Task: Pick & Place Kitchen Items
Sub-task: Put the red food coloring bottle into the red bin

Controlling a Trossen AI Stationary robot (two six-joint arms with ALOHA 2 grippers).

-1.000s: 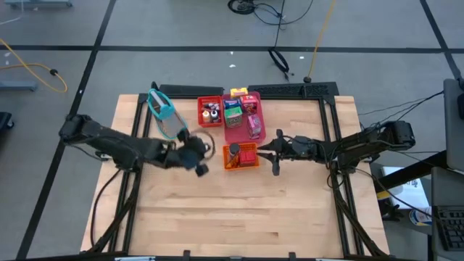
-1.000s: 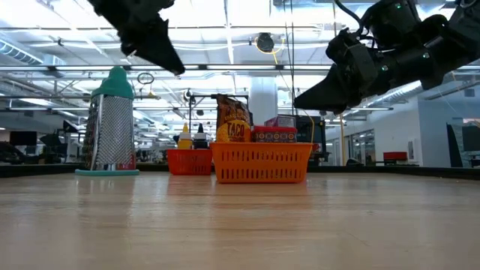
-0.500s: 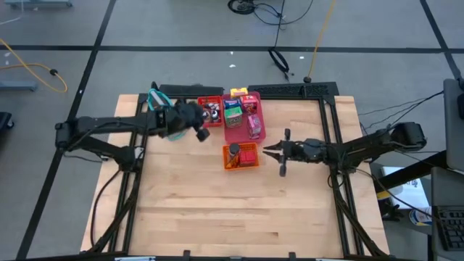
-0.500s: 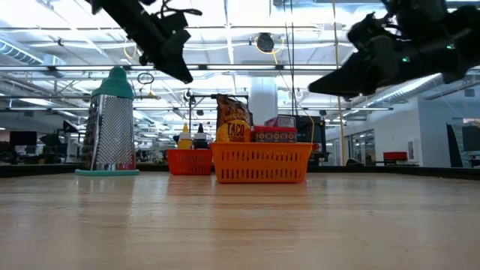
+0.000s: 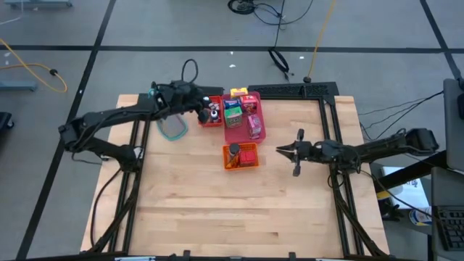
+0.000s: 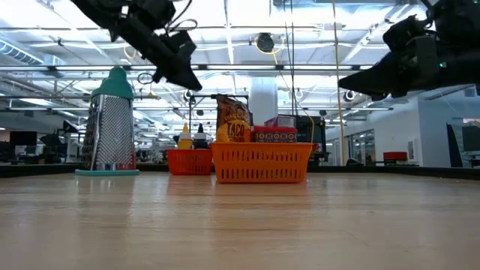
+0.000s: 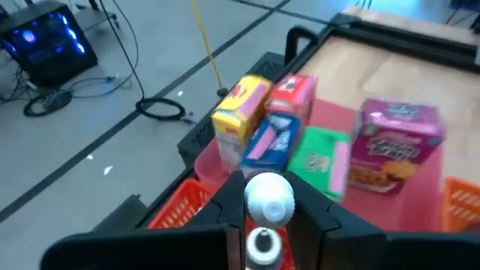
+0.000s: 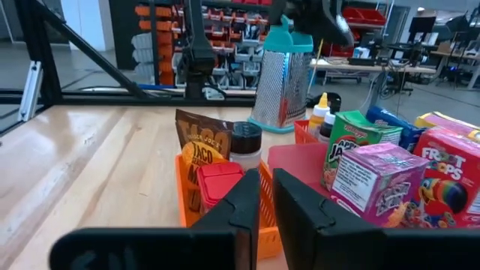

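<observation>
Gripping a small white-capped bottle (image 7: 269,199), the left gripper (image 5: 206,111) hangs above the red tray (image 5: 211,119) at the far side of the bench (image 5: 217,210); its jaws are closed on the bottle's sides just under the cap. The right gripper (image 5: 280,150) is raised off the wood, just right of the orange tray (image 5: 241,164) – jaws drawn together to a sliver, nothing between them.

Count:
- Trays: three – red, pink (image 5: 238,135) and orange. Red and pink stand side by side; orange sits just in front of pink.
- Metal grater (image 5: 172,127): one, teal-topped, left of the red tray.
- Pink tray load: five seen from the left wrist – a yellow box (image 7: 240,114), a red box (image 7: 293,97), a blue packet (image 7: 267,142), a green box (image 7: 319,161) and a pink box (image 7: 394,142), all upright and packed close.
- Orange tray load: three – a brown taco packet (image 8: 199,152), a dark-lidded jar (image 8: 245,141) and a small red box (image 8: 218,182).
- Red tray: a small yellow bottle (image 6: 184,139) and a darker one beside it; further contents cannot be told.

Everything clusters at the far centre, the pink tray's back end reaching the bench's far edge. Open wood spreads from the orange tray to the near edge and out to both sides.
</observation>
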